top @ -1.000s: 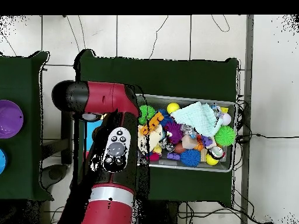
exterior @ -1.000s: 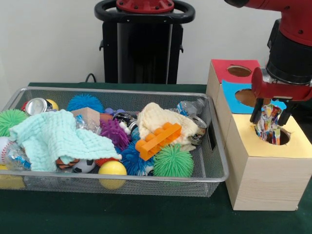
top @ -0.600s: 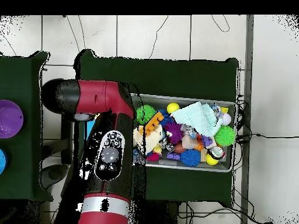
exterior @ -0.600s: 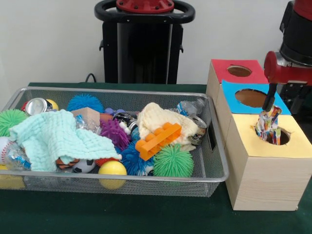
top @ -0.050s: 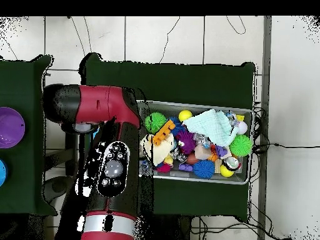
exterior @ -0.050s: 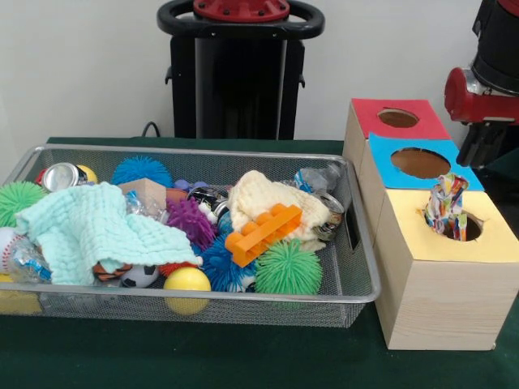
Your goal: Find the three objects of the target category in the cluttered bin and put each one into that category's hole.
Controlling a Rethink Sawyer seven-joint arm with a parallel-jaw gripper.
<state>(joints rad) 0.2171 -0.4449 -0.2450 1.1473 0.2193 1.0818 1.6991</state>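
Observation:
A crumpled, many-coloured wrapper (exterior @ -0.050s: 446,207) stands upright in the round hole of the yellow-topped box (exterior @ -0.050s: 495,243), half sticking out. My gripper (exterior @ -0.050s: 493,160) is closed, up and to the right of it at the picture's edge, not touching it; both dark fingers show. Behind the yellow box sit the blue-topped box (exterior @ -0.050s: 385,166) and the red-topped box (exterior @ -0.050s: 366,113), each with a round hole. In the overhead view my arm (top @ -0.050s: 112,169) covers the boxes and the gripper.
The wire bin (exterior @ -0.050s: 361,279) holds a mint cloth (exterior @ -0.050s: 89,227), a cream cloth (exterior @ -0.050s: 259,198), an orange brick (exterior @ -0.050s: 263,232), spiky balls, a yellow ball (exterior @ -0.050s: 187,279) and a crushed can (exterior @ -0.050s: 61,174). A purple bowl (top @ -0.050s: 9,127) sits at the overhead view's left edge.
My gripper let go of the wrapper, rose and drew off to the right. The wrapper stayed standing in the yellow box's hole.

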